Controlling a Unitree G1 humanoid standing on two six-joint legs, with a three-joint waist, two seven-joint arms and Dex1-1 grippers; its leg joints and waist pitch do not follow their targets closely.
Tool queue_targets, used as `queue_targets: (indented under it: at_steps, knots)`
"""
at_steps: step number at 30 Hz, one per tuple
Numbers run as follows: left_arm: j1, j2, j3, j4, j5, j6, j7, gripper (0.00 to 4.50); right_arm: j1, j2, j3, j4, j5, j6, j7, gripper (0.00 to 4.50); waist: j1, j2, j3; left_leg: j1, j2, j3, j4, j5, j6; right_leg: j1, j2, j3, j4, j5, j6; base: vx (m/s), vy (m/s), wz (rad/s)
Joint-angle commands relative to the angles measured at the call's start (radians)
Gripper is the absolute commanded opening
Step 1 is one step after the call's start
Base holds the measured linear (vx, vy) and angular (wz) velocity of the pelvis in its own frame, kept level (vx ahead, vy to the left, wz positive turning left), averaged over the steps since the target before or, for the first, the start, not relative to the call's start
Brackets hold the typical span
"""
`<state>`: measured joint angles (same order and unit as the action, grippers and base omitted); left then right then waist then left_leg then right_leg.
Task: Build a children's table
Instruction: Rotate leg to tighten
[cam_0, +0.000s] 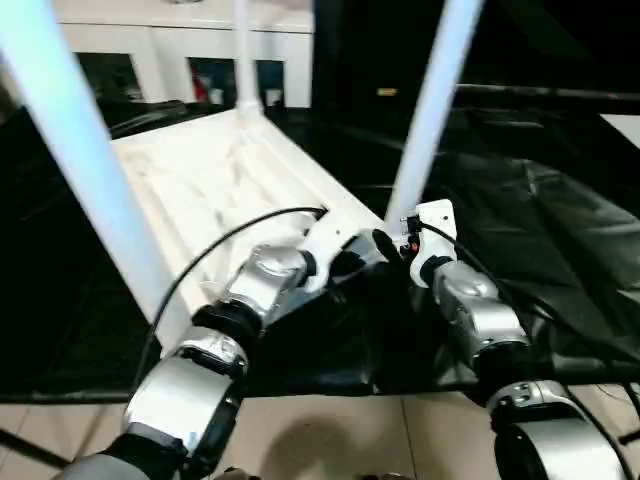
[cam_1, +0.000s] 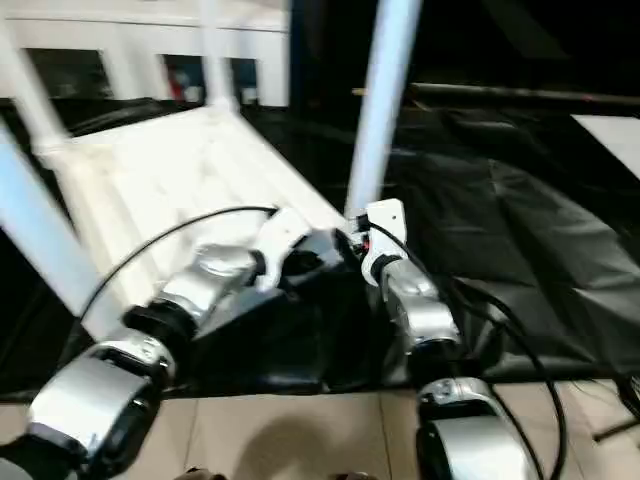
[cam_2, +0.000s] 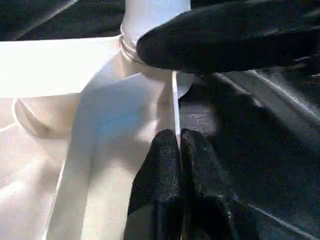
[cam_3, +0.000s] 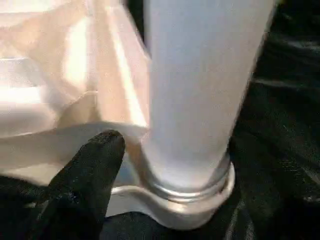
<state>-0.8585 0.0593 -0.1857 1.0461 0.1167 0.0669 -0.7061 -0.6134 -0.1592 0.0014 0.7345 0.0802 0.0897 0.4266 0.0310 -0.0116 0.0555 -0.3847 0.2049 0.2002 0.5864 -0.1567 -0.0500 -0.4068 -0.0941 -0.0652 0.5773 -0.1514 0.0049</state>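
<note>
Standing upright in the tabletop's (cam_0: 215, 175) near right corner socket, a white leg (cam_0: 425, 120) rises just beyond the right gripper (cam_1: 345, 245), jaws apart beside its base; the left gripper (cam_2: 179, 150) pinches the rim.

A: We read the tabletop (cam_0: 215, 175) as smooth white plastic with a soft sheen, its raised rim thin and sharp-edged in the left wrist view.

B: We note the same white plastic, smooth and faintly glossy, on the near leg (cam_3: 200, 90); a shinier ring circles its base at the socket.

A: Beneath lies black sheeting (cam_0: 540, 240), glossy and creased, apparently plastic film.

B: The left hand (cam_2: 180, 150) has matt black fingers with a finely grained, rubbery look. We see the forearms (cam_0: 475, 310) as brushed silver metal, and the floor (cam_0: 360, 430) as smooth pale tile.
</note>
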Motion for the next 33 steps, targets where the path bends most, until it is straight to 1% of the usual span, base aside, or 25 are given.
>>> queue_targets:
  at_steps: [1,2,3,4,5,6,7,8,10,11,12,13,14,15,16,18,20,22,23,24,25,26,29,31,33]
  knots:
    - [0.006,0.040,-0.026,-0.003,0.022,-0.024,-0.091,0.00,0.024,-0.065,0.078,-0.087,-0.003,0.027,0.194,3.88,0.008,-0.012,-0.067,0.019,0.018,-0.017,-0.073,-0.344,0.040,0.041,-0.046,0.027,-0.083,-0.404,-0.159,0.000,0.000,0.00]
    - [0.009,0.055,-0.029,-0.008,0.020,-0.028,-0.135,0.00,0.036,-0.104,0.100,-0.112,-0.011,0.032,0.256,3.88,0.010,-0.012,-0.067,0.023,0.020,-0.014,-0.070,-0.341,0.044,0.035,-0.048,0.031,-0.083,-0.393,-0.166,0.000,0.000,0.00]
    - [0.010,0.063,-0.031,-0.010,0.019,-0.033,-0.161,0.00,0.043,-0.125,0.112,-0.126,-0.017,0.034,0.293,3.88,0.011,-0.014,-0.067,0.022,0.020,-0.015,-0.071,-0.338,0.046,0.039,-0.047,0.029,-0.083,-0.391,-0.169,0.000,0.000,0.00]
    - [0.017,0.081,-0.041,-0.020,0.016,-0.070,-0.224,0.00,0.056,-0.164,0.134,-0.146,-0.028,0.029,0.351,3.88,0.013,-0.014,-0.067,0.017,0.020,-0.016,-0.072,-0.324,0.052,0.044,-0.048,0.029,-0.080,-0.379,-0.172,0.000,0.000,0.00]
    - [0.021,0.093,-0.048,-0.027,0.013,-0.096,-0.264,0.00,0.064,-0.189,0.147,-0.159,-0.035,0.024,0.387,3.88,0.014,-0.013,-0.068,0.017,0.023,-0.016,-0.071,-0.312,0.056,0.043,-0.048,0.031,-0.077,-0.355,-0.182,0.000,0.000,0.00]
    - [0.024,0.103,-0.052,-0.034,0.006,-0.094,-0.303,0.00,0.072,-0.210,0.154,-0.172,-0.034,0.027,0.421,3.88,0.015,-0.013,-0.068,0.018,0.024,-0.015,-0.071,-0.306,0.056,0.043,-0.049,0.031,-0.074,-0.342,-0.191,0.000,0.000,0.00]
    - [0.032,0.119,-0.058,-0.048,-0.008,-0.110,-0.367,0.00,0.079,-0.236,0.162,-0.185,-0.030,0.031,0.466,3.88,0.017,-0.013,-0.070,0.018,0.025,-0.014,-0.069,-0.297,0.058,0.043,-0.049,0.031,-0.070,-0.317,-0.211,0.000,0.000,0.00]
    - [0.036,0.128,-0.061,-0.057,-0.017,-0.118,-0.405,0.00,0.083,-0.252,0.165,-0.195,-0.024,0.038,0.493,3.88,0.019,-0.012,-0.070,0.018,0.026,-0.014,-0.070,-0.291,0.059,0.045,-0.049,0.030,-0.068,-0.306,-0.219,0.000,0.000,0.00]
    - [0.042,0.149,-0.072,-0.073,-0.029,-0.111,-0.477,0.00,0.087,-0.278,0.171,-0.207,-0.010,0.061,0.545,3.88,0.031,-0.007,-0.072,0.022,0.031,-0.010,-0.068,-0.268,0.062,0.043,-0.047,0.031,-0.059,-0.259,-0.243,0.000,0.000,0.00]
    - [0.043,0.156,-0.077,-0.076,-0.030,-0.117,-0.497,0.00,0.087,-0.285,0.175,-0.213,-0.004,0.071,0.560,3.88,0.034,-0.008,-0.072,0.023,0.032,-0.009,-0.067,-0.264,0.062,0.042,-0.046,0.032,-0.057,-0.245,-0.249,0.000,0.000,0.00]
    - [0.046,0.161,-0.076,-0.083,-0.039,-0.111,-0.529,0.00,0.087,-0.290,0.182,-0.219,0.002,0.080,0.578,3.88,0.041,-0.005,-0.073,0.030,0.034,-0.007,-0.066,-0.266,0.061,0.038,-0.045,0.033,-0.055,-0.223,-0.261,0.000,0.000,0.00]
    - [0.049,0.165,-0.074,-0.091,-0.050,-0.110,-0.562,0.00,0.086,-0.292,0.189,-0.226,0.009,0.090,0.598,3.88,0.045,-0.005,-0.074,0.027,0.035,-0.006,-0.066,-0.253,0.061,0.042,-0.045,0.034,-0.049,-0.193,-0.272,0.000,0.000,0.00]
    - [0.051,0.165,-0.068,-0.098,-0.061,-0.109,-0.582,0.00,0.085,-0.289,0.194,-0.229,0.013,0.095,0.609,3.88,0.049,-0.005,-0.075,0.026,0.035,-0.006,-0.066,-0.242,0.061,0.044,-0.045,0.034,-0.046,-0.178,-0.275,0.000,0.000,0.00]
    - [0.052,0.165,-0.063,-0.101,-0.068,-0.110,-0.595,0.00,0.085,-0.288,0.197,-0.233,0.015,0.098,0.617,3.88,0.055,-0.006,-0.076,0.027,0.035,-0.005,-0.065,-0.226,0.066,0.044,-0.047,0.034,-0.043,-0.150,-0.279,0.000,0.000,0.00]
    - [0.053,0.165,-0.062,-0.105,-0.073,-0.106,-0.606,0.00,0.083,-0.281,0.198,-0.234,0.018,0.102,0.622,3.88,0.060,-0.005,-0.076,0.029,0.035,-0.003,-0.064,-0.221,0.068,0.042,-0.048,0.035,-0.042,-0.142,-0.283,0.000,0.000,0.00]
    - [0.054,0.166,-0.062,-0.110,-0.075,-0.096,-0.621,0.00,0.081,-0.271,0.201,-0.232,0.019,0.105,0.629,3.88,0.065,-0.007,-0.075,0.027,0.035,-0.004,-0.065,-0.224,0.064,0.044,-0.050,0.034,-0.042,-0.157,-0.280,0.000,0.000,0.00]
    - [0.056,0.167,-0.064,-0.115,-0.077,-0.091,-0.628,0.00,0.081,-0.261,0.198,-0.226,0.025,0.110,0.639,3.88,0.066,-0.008,-0.072,0.027,0.034,-0.005,-0.068,-0.244,0.052,0.043,-0.051,0.034,-0.046,-0.199,-0.265,0.000,0.000,0.00]
    - [0.060,0.167,-0.065,-0.123,-0.084,-0.086,-0.638,0.00,0.081,-0.257,0.195,-0.219,0.028,0.114,0.647,3.88,0.066,-0.009,-0.070,0.028,0.034,-0.007,-0.070,-0.276,0.033,0.042,-0.054,0.034,-0.054,-0.268,-0.242,0.000,0.000,0.00]
    - [0.061,0.167,-0.065,-0.124,-0.085,-0.086,-0.638,0.00,0.082,-0.256,0.193,-0.218,0.031,0.115,0.647,3.70,0.066,-0.009,-0.070,0.028,0.034,-0.008,-0.070,-0.278,0.030,0.042,-0.054,0.035,-0.054,-0.276,-0.238,0.000,0.000,0.00]
    - [0.061,0.167,-0.064,-0.124,-0.085,-0.086,-0.637,0.00,0.082,-0.256,0.193,-0.218,0.031,0.116,0.647,3.70,0.065,-0.009,-0.071,0.028,0.033,-0.008,-0.070,-0.274,0.027,0.042,-0.054,0.035,-0.054,-0.278,-0.232,0.000,0.000,0.00]
    - [0.063,0.166,-0.064,-0.127,-0.087,-0.084,-0.639,0.00,0.083,-0.255,0.188,-0.215,0.036,0.122,0.647,3.60,0.065,-0.009,-0.072,0.027,0.034,-0.008,-0.070,-0.267,0.029,0.042,-0.053,0.035,-0.054,-0.269,-0.232,0.000,0.000,0.00]
    - [0.065,0.165,-0.062,-0.130,-0.088,-0.083,-0.641,0.00,0.084,-0.256,0.187,-0.216,0.038,0.124,0.648,3.60,0.065,-0.009,-0.073,0.026,0.033,-0.008,-0.070,-0.256,0.031,0.043,-0.052,0.035,-0.052,-0.253,-0.234,0.000,0.000,0.00]
    - [0.069,0.164,-0.059,-0.137,-0.088,-0.078,-0.646,0.00,0.089,-0.258,0.180,-0.218,0.044,0.128,0.645,3.34,0.065,-0.011,-0.074,0.025,0.033,-0.007,-0.068,-0.241,0.036,0.043,-0.051,0.035,-0.048,-0.225,-0.241,0.000,0.000,0.00]
    - [0.071,0.164,-0.059,-0.139,-0.088,-0.076,-0.646,0.00,0.091,-0.258,0.179,-0.220,0.044,0.130,0.647,3.17,0.065,-0.010,-0.075,0.025,0.033,-0.007,-0.067,-0.228,0.043,0.044,-0.051,0.034,-0.046,-0.207,-0.248,0.000,0.000,0.00]
    - [0.073,0.164,-0.059,-0.141,-0.089,-0.073,-0.648,0.00,0.096,-0.258,0.178,-0.223,0.044,0.131,0.649,2.97,0.065,-0.009,-0.074,0.025,0.032,-0.006,-0.067,-0.230,0.044,0.044,-0.051,0.034,-0.048,-0.214,-0.248,0.000,0.000,0.00]
